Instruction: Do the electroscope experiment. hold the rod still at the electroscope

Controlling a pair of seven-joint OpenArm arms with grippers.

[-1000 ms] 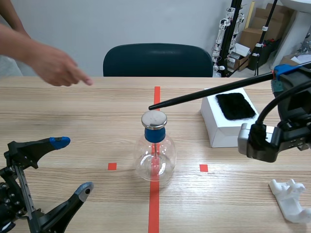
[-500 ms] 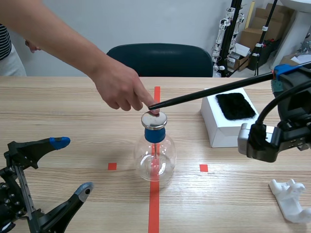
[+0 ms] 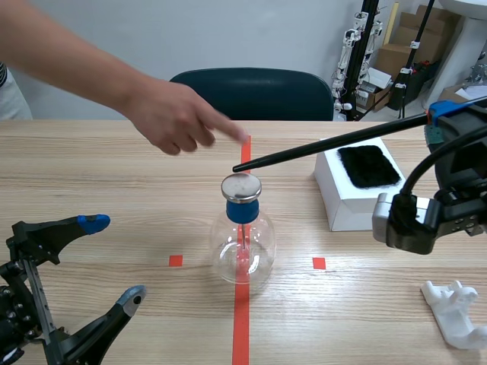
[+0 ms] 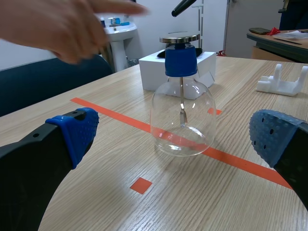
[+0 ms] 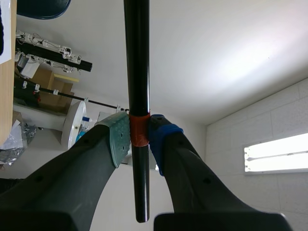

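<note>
The electroscope (image 3: 243, 232) is a clear glass flask with a blue stopper and a metal cap, standing on the red tape line mid-table; it also shows ahead of my left gripper (image 4: 178, 144). A long black rod (image 3: 327, 144) slants across the scene, its tip just above the metal cap. My right gripper (image 5: 138, 137) is shut on the rod (image 5: 136, 72) at its orange band. My left gripper (image 3: 114, 262) is open at the near left, with nothing between its fingers. A person's hand (image 3: 171, 114) hovers above and to the left of the cap.
A white box (image 3: 354, 190) topped with a black fur pad (image 3: 369, 165) stands right of the flask. A white plastic holder (image 3: 456, 312) lies at the near right. A dark chair (image 3: 247, 93) is behind the table.
The person's hand came in from the left, touched the metal cap half a second ago, and has now lifted away up and left. Rod and both arms have stayed put.
</note>
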